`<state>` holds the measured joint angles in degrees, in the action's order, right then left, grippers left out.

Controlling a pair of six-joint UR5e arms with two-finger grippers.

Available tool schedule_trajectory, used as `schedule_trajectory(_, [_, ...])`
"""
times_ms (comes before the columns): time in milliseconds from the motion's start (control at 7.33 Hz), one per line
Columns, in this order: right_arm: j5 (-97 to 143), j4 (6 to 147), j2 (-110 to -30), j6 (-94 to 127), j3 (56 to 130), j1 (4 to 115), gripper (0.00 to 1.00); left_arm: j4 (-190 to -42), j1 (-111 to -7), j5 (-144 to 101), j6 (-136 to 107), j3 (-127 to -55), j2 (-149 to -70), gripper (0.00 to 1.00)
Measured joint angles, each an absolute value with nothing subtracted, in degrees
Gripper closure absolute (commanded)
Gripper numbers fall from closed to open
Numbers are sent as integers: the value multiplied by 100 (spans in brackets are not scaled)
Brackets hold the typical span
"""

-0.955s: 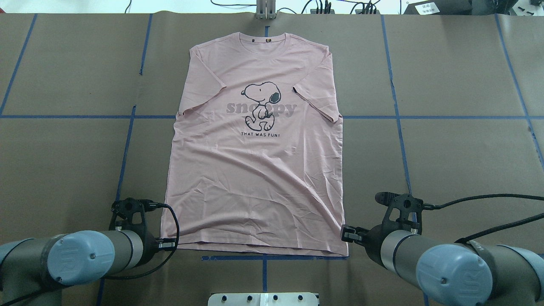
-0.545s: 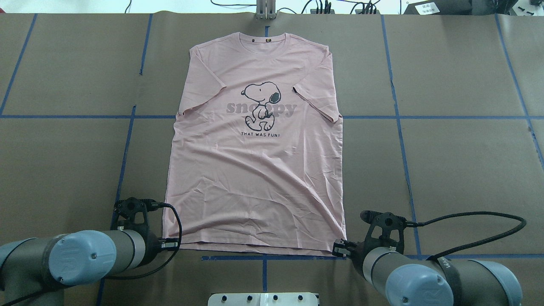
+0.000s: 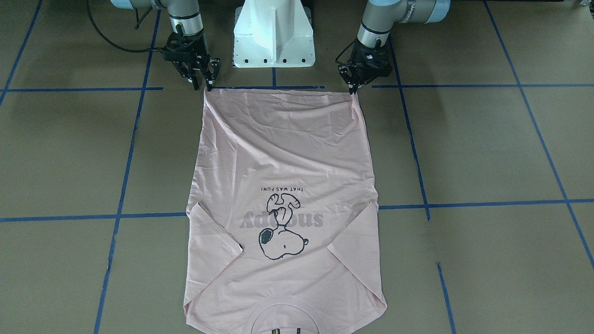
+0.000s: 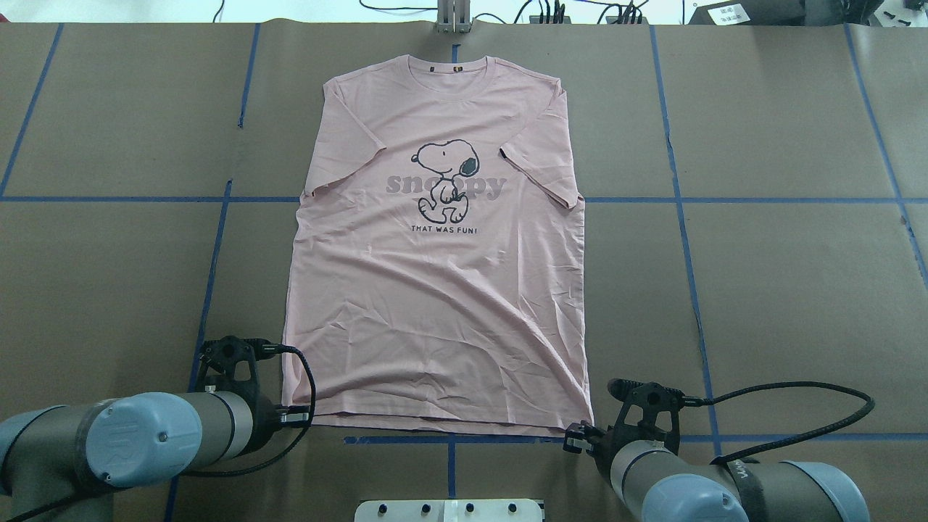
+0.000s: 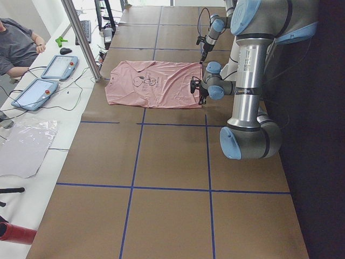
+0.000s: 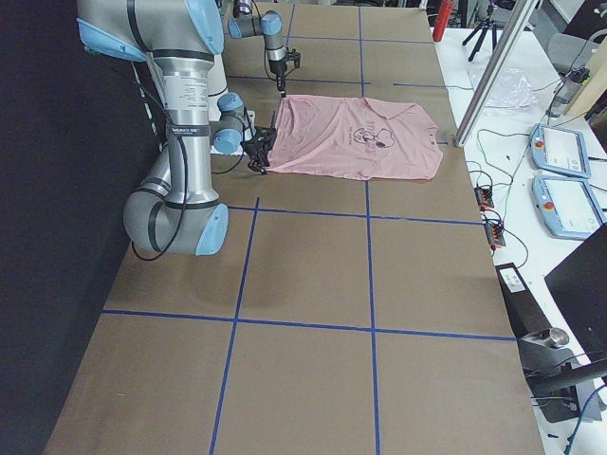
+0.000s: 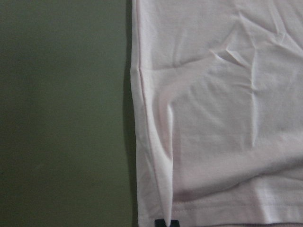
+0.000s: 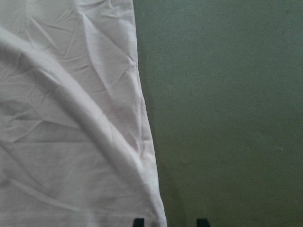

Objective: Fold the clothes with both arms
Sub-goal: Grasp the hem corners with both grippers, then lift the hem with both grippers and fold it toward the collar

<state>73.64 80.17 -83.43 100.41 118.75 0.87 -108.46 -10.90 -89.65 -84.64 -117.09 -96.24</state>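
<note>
Pink T-shirt [image 4: 435,290] flat on brown table [image 4: 783,275]

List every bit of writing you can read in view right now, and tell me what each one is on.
"snoopy": grey letters across the chest of the T-shirt, its middle letters overlapped by the dog drawing.
"THAT WAS FUN!": small black print on the shirt, just under the dog.
Neck tags inside the collar: too small to read.
White label past the table's far right corner: too small to read.
</note>
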Motion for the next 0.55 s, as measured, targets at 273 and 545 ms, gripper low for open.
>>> schedule_trajectory(273, [7350, 8016, -8293, 10083, 11831, 57, 68, -10846, -1090, -8965, -8464, -11707, -9624, 100])
schedule_trajectory(545, [7348, 8016, -8289, 10162, 11802, 47, 99, -10846, -1090, -8965, -8464, -11708, -9624, 100])
